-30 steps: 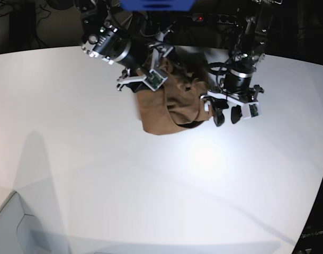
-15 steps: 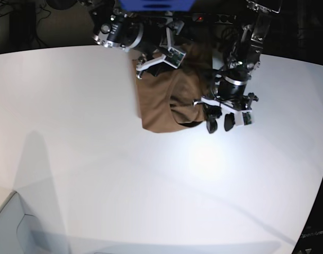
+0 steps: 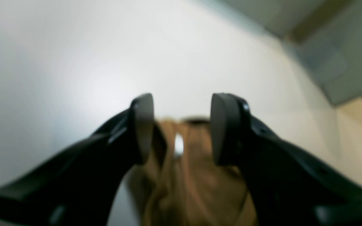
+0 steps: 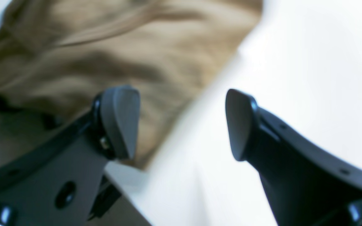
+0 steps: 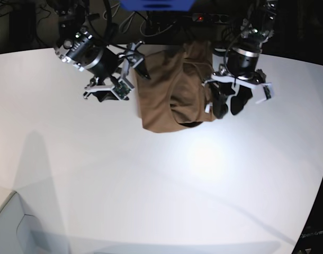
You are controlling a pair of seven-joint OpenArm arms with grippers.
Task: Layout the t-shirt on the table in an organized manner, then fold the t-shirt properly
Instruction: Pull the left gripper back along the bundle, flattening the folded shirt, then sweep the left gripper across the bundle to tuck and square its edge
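We see the t-shirt (image 5: 169,98) lying bunched on the white tabletop (image 5: 151,190), near its far curved edge. It forms a crumpled brown heap with folds, its lower edge rounded toward the near side, and part of it runs up toward the dark machinery behind the tabletop.

Our right gripper (image 5: 119,79) hangs just beside the shirt's edge, on the left of the base view. In the right wrist view this gripper (image 4: 181,122) has its jaws spread wide with nothing between them; one finger sits over the brown cloth (image 4: 105,53) and the other over bare white tabletop (image 4: 309,62). We cannot tell whether the finger touches the cloth.

Our left gripper (image 5: 229,104) hangs at the shirt's other side, on the right of the base view. In the left wrist view this gripper (image 3: 181,128) has its jaws apart with a clear gap, and the blurred brown cloth (image 3: 187,185) shows below and between them, with a small white tag (image 3: 178,145) in the gap. The fingers do not pinch the cloth as far as we can see.

We see no container on the tabletop.
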